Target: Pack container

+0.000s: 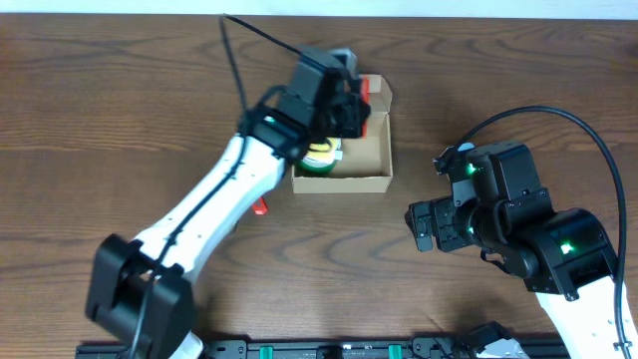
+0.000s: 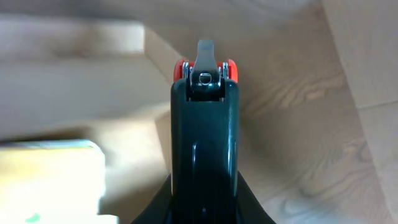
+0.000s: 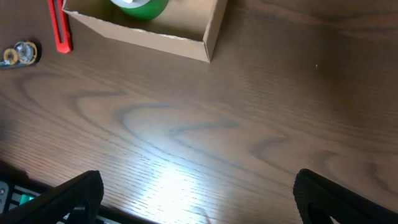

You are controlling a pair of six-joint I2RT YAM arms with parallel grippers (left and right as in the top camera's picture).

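The container (image 1: 344, 182) is a small tan cardboard box, open, with its flap (image 1: 380, 94) folded back at the far right. A green and yellow tape roll (image 1: 324, 155) lies in its left part. My left gripper (image 1: 349, 105) is over the box's far side, shut on a black tool with a red tip (image 2: 204, 68) that points down into the box. In the left wrist view the box wall (image 2: 68, 68) and the roll (image 2: 50, 180) are blurred. My right gripper (image 3: 199, 199) is open and empty over bare table, right of the box (image 3: 208, 37).
A red stick-like item (image 1: 261, 207) lies on the table left of the box, also in the right wrist view (image 3: 59, 28). A small metal ring piece (image 3: 18, 54) lies beside it. The right arm (image 1: 518, 229) sits at the right.
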